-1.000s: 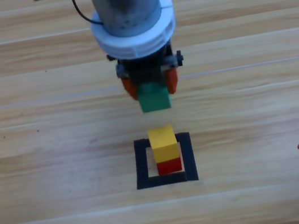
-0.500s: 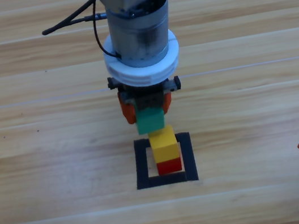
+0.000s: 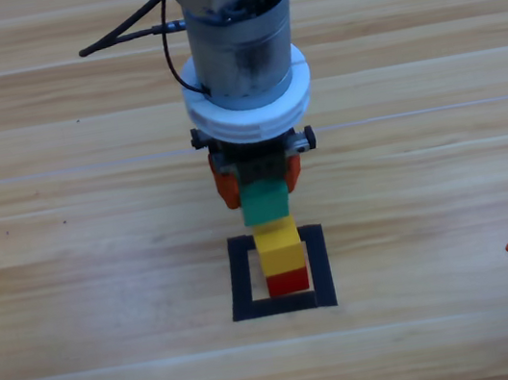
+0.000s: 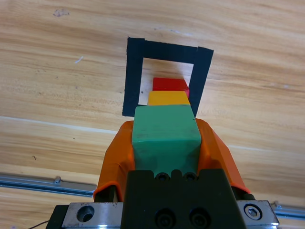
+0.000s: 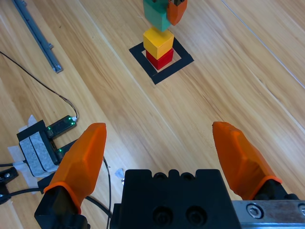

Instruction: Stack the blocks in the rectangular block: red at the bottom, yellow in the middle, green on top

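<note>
1. fingers (image 4: 212,150) of the left gripper (image 3: 258,181) are clamped on the two side faces of the green cube (image 3: 265,202); the cube sits square between the orange jaws, its top and front faces showing in the left wrist view.
2. change: half a second ago the green cube hung a little to the left of the stack and tilted; a second ago it was higher and farther back. now it is lined up over the yellow cube (image 3: 279,244), its lower edge at or just above yellow's top. contact cannot be told from these views.
3. meaning, as a judgement: approach is done and only the last step is left: lower until seated, then open the jaws. risk: a sideways nudge on release could topple the stack.
4. container: the black tape square (image 3: 243,280) holds the red cube (image 3: 288,282) on bare wood, with yellow directly on it. both lie inside the outline, toward its middle.
5. right gripper (image 5: 164,152) waits at the table's right edge, well apart from the stack, jaws spread wide and empty.
</note>
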